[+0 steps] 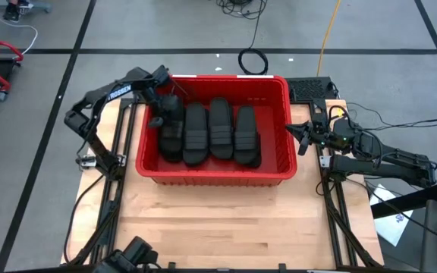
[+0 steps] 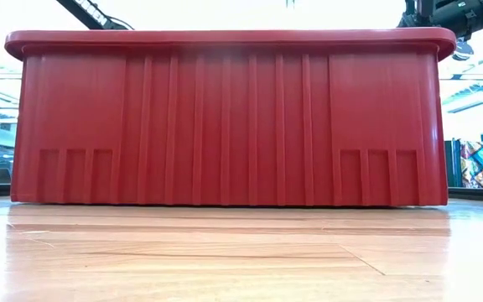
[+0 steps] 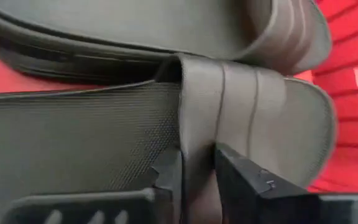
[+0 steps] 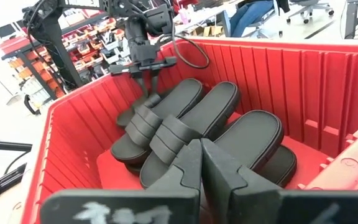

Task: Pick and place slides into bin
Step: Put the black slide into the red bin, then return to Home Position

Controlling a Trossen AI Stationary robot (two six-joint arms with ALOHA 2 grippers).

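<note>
bare wooden table (image 1: 226, 220) at 6 o'clock, nearest the camera edge. red bin (image 1: 215, 176) sits mid-table, slides (image 1: 211, 130) lying side by side and stacked inside it. left gripper (image 1: 167, 105) is down in the bin at its 10 o'clock corner, fingers pinching the strap of the leftmost slide (image 3: 229, 118). right gripper (image 1: 298, 139) waits just outside the bin's 3 o'clock wall, fingers (image 4: 188, 168) pressed together, holding nothing.

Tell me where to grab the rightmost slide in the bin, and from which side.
Grip the ribbed strap of the rightmost slide, coming straight down from above. It lies flat with the strap raised off the sole, and the bin walls block any sideways approach.
</note>
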